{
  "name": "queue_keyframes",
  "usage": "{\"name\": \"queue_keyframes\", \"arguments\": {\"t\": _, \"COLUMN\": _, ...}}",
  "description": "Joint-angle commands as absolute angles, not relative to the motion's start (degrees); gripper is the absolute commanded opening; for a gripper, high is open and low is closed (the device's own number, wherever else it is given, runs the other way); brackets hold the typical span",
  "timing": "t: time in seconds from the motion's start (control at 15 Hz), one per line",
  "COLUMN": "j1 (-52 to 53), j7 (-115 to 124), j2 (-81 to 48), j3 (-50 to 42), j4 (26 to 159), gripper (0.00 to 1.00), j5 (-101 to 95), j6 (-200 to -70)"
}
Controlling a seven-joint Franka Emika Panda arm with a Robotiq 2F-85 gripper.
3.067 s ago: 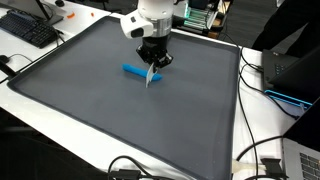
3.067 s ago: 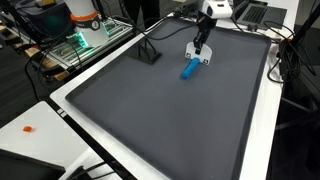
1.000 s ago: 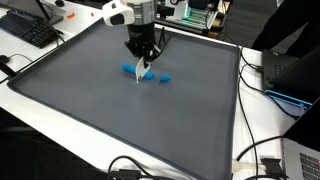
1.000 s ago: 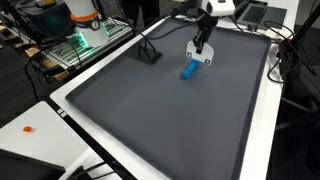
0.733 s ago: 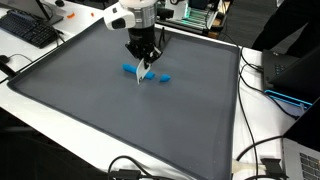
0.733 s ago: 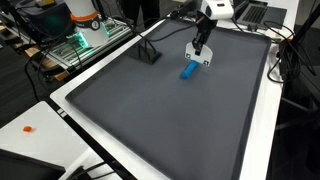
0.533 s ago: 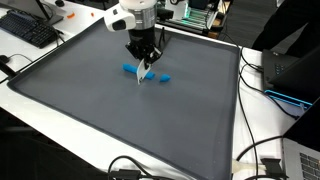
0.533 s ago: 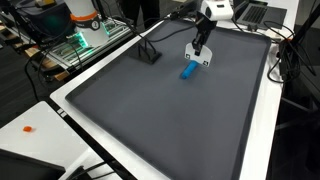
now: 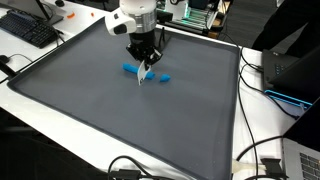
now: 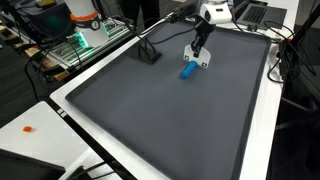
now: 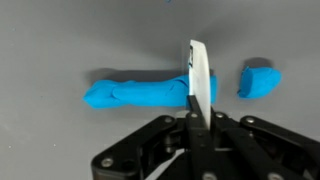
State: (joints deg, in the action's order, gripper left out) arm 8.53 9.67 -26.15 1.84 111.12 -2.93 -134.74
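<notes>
A long roll of blue dough (image 11: 135,94) lies on the dark grey mat (image 9: 90,95), and a small cut-off blue piece (image 11: 259,80) sits apart at its right end. My gripper (image 11: 196,118) is shut on a thin white blade (image 11: 199,78) that stands upright. The blade's tip rests at the right end of the long roll, just short of the gap beside the small piece. In both exterior views the gripper (image 9: 146,65) (image 10: 199,52) hangs straight above the blue dough (image 9: 131,69) (image 10: 187,71) with the white blade (image 9: 149,74) pointing down.
The mat has a raised dark border (image 9: 120,135). A black stand (image 10: 150,55) sits on the mat near its far edge. A keyboard (image 9: 28,30), cables (image 9: 262,160) and electronics (image 10: 85,35) lie outside the mat.
Three seconds ago the dough was one piece; since then a small piece sits cut off. Over the last second the gripper with the blade has shifted slightly along the dough.
</notes>
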Motion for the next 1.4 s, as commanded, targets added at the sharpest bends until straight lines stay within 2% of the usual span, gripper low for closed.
{"name": "queue_keyframes", "arguments": {"t": 0.0, "j1": 7.94, "j7": 8.54, "j2": -28.42, "j3": 2.07, "j4": 111.66, "gripper": 0.01, "j5": -2.85, "j6": -134.46}}
{"name": "queue_keyframes", "arguments": {"t": 1.33, "j1": 8.91, "j7": 10.2, "j2": -24.89, "j3": 3.56, "j4": 111.18, "gripper": 0.01, "j5": -1.62, "j6": -130.2}}
